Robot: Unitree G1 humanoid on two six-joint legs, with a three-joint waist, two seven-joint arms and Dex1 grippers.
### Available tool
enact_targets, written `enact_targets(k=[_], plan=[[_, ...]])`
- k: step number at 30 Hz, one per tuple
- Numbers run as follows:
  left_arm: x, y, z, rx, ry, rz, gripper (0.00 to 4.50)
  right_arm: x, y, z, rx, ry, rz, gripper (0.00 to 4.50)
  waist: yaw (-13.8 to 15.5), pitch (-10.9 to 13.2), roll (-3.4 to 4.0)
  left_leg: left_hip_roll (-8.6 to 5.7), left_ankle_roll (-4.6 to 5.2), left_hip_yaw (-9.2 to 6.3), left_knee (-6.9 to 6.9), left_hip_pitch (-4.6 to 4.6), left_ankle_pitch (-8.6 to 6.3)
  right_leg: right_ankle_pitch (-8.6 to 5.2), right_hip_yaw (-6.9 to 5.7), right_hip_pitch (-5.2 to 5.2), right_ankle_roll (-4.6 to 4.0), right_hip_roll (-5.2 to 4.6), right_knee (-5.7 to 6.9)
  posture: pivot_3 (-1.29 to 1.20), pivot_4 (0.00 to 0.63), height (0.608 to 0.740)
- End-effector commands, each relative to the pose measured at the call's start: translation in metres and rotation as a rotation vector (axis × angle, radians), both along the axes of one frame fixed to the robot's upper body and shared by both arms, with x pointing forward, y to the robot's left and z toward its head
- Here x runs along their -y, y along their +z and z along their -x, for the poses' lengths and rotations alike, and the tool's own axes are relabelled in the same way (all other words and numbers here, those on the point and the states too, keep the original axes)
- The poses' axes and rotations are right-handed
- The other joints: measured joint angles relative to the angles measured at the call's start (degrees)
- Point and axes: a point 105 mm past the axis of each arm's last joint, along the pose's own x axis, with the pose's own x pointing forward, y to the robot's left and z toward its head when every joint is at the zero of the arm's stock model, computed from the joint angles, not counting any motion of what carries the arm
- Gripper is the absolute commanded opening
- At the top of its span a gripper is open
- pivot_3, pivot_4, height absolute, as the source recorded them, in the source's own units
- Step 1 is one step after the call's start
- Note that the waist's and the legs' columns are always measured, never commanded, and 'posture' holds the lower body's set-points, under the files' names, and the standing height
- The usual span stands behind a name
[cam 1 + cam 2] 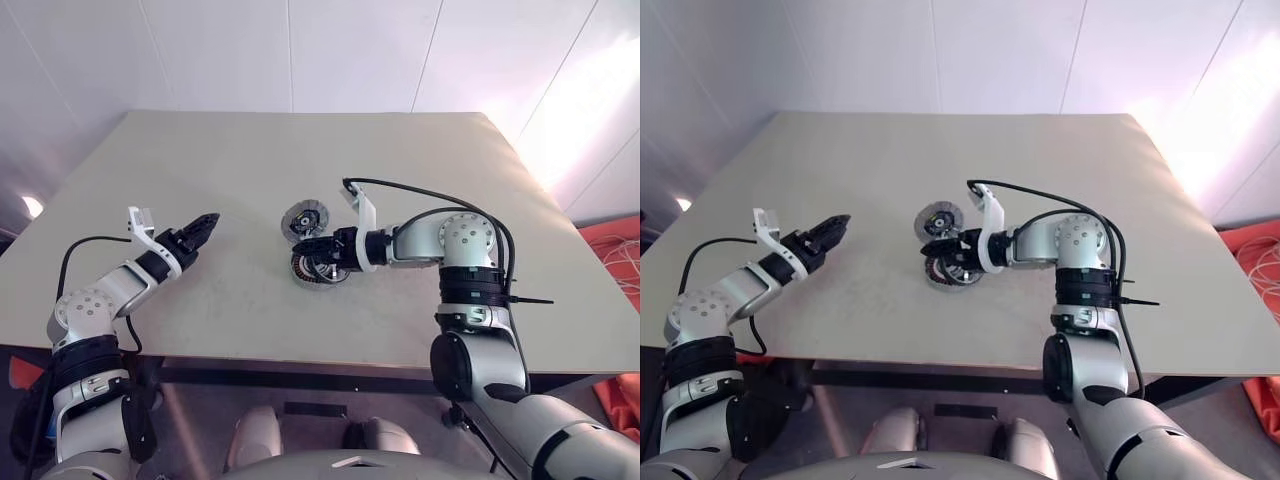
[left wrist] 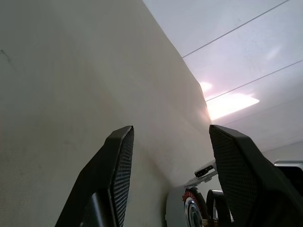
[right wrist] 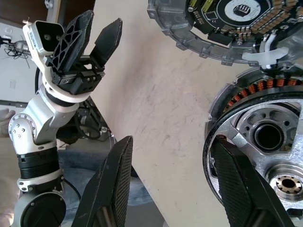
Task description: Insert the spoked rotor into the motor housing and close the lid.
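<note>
- The left gripper hovers over the beige desk, fingers apart and empty, apparently waiting.
- Mid-desk, the silver-spoked rotor lies on the open grey round housing, its lid unclear.
- The right gripper reaches leftward at the rotor, fingers apart, seemingly to grasp it.

Beige table, motor housing near its middle, hinged lid lying open beside it
</note>
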Motion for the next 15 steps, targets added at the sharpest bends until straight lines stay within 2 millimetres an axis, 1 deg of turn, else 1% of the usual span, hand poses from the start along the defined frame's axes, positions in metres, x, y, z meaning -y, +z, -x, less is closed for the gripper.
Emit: enact_targets(k=[1,7,15], plan=[[-0.005,0.015,0.0,0.065,0.023,-0.01,2.69,-0.009,0.014,-0.001,0.046,0.021,-0.022,3.04,-0.02,0.0,0.0,0.0,0.0,0.0,0.0,0.0,0.0,0.0,0.0,-0.02,0.0,0.0,0.0,0.0,0.0,0.74],[-0.002,0.015,-0.001,0.069,0.022,-0.003,2.69,-0.022,0.022,-0.002,0.062,0.046,-0.028,3.04,-0.16,0.0,0.0,0.01,0.0,0.0,-0.02,-0.03,0.0,0.05,0.0,-0.07,0.08,0.01,0.01,0.0,0.0,0.74],[-0.003,0.013,0.001,0.072,0.036,0.002,2.69,-0.029,0.027,-0.005,0.071,0.061,-0.027,3.04,-0.22,0.0,0.0,0.0,-0.01,0.0,-0.02,-0.04,0.0,0.04,0.0,-0.09,0.06,0.01,0.0,0.0,0.0,0.74]])
